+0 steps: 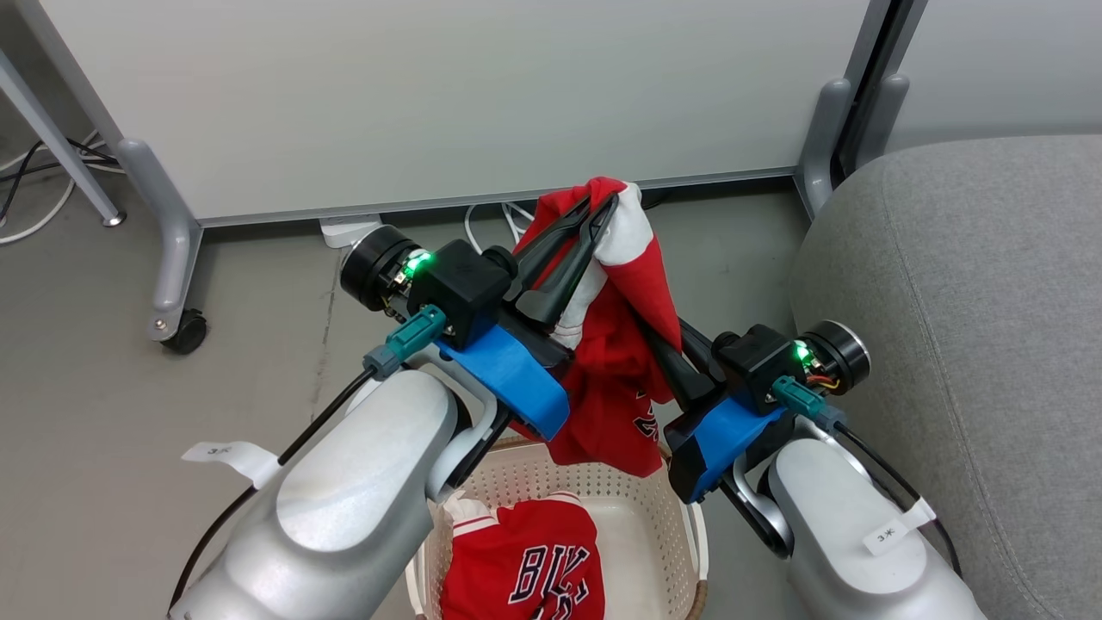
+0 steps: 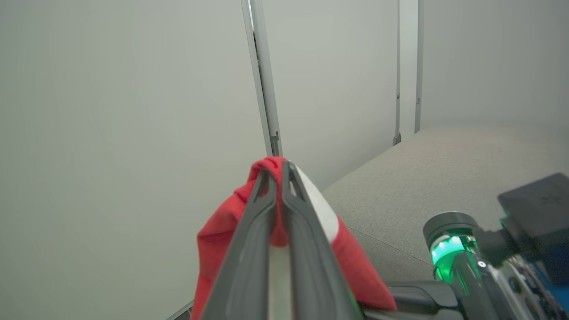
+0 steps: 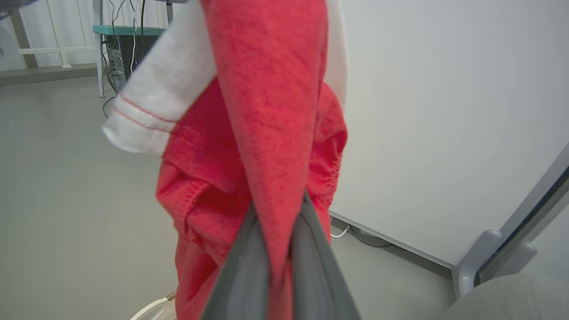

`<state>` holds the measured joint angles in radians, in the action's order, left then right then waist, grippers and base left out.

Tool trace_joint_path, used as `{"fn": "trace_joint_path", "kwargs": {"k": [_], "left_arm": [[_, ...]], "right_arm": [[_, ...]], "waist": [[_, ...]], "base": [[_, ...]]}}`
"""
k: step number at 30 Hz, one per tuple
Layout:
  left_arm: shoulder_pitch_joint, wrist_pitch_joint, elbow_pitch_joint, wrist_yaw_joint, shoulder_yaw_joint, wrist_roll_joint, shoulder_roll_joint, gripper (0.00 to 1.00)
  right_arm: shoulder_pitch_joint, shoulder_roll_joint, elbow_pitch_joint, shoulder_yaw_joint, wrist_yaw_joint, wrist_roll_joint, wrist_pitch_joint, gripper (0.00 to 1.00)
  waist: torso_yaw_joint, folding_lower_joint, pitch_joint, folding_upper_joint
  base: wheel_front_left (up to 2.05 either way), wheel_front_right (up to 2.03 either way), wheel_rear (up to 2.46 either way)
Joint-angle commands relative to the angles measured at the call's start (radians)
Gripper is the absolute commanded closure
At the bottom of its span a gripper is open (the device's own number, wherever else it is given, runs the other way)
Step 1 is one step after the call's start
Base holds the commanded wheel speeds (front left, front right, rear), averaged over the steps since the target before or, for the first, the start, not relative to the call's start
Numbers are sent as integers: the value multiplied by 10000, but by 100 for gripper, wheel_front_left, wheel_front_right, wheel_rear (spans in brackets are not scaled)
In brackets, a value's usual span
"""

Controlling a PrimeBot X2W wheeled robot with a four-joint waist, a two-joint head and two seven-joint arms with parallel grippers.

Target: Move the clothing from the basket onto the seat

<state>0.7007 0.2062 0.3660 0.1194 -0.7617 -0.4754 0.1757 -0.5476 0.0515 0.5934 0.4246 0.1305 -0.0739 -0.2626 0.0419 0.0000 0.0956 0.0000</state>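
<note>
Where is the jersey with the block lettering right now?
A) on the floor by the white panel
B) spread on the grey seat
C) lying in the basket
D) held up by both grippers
C: the lettered jersey lies in the basket, while the left gripper and right gripper are both shut on the other jersey, lifted above it.
</note>
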Motion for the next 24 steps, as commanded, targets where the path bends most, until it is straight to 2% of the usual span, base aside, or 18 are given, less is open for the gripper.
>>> {"fn": "trace_joint_path", "kwargs": {"k": [1,24], "left_arm": [[122,77,-12,-51,-16,-53,-6,100],[151,183,92,-133,-158,-128,94,100]], "right_arm": [[-176,-12,-20,16,3,-41,-35,100],[-23,-18,-202,126,5,-239,-35,100]], "waist": [[0,0,-9,0],[7,0,-67,0]], "base": [[0,0,0],[0,0,0]]}}
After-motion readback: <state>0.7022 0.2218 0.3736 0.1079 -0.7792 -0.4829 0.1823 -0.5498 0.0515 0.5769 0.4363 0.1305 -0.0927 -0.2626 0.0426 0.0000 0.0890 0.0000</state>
